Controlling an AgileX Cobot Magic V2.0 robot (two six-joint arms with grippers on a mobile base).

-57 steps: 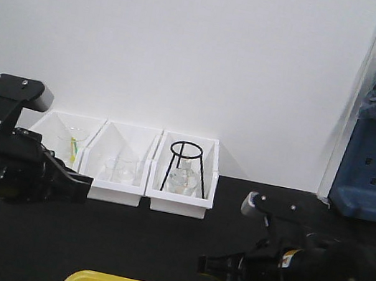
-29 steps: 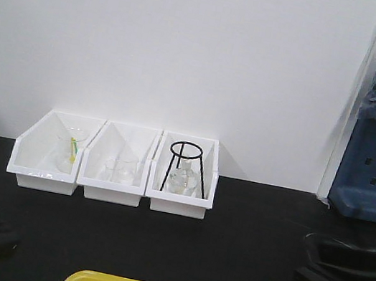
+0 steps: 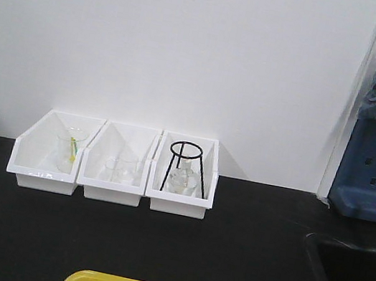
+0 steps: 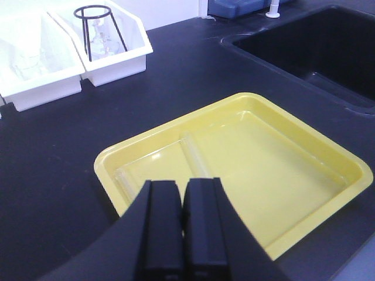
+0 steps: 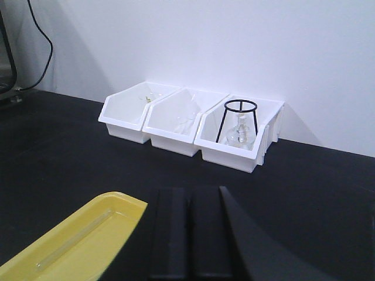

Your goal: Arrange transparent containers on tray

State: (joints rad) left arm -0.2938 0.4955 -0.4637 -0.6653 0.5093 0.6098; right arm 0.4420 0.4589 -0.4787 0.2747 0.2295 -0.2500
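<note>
Two matte black hands (image 4: 182, 234) (image 5: 188, 234), each with flat, blocky, rectangular fingers, unmarked.

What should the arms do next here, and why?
Probably nothing beyond parking: both test tubes already lie flat in the yellow tray, and the left gripper and right gripper are shut and empty.
</note>
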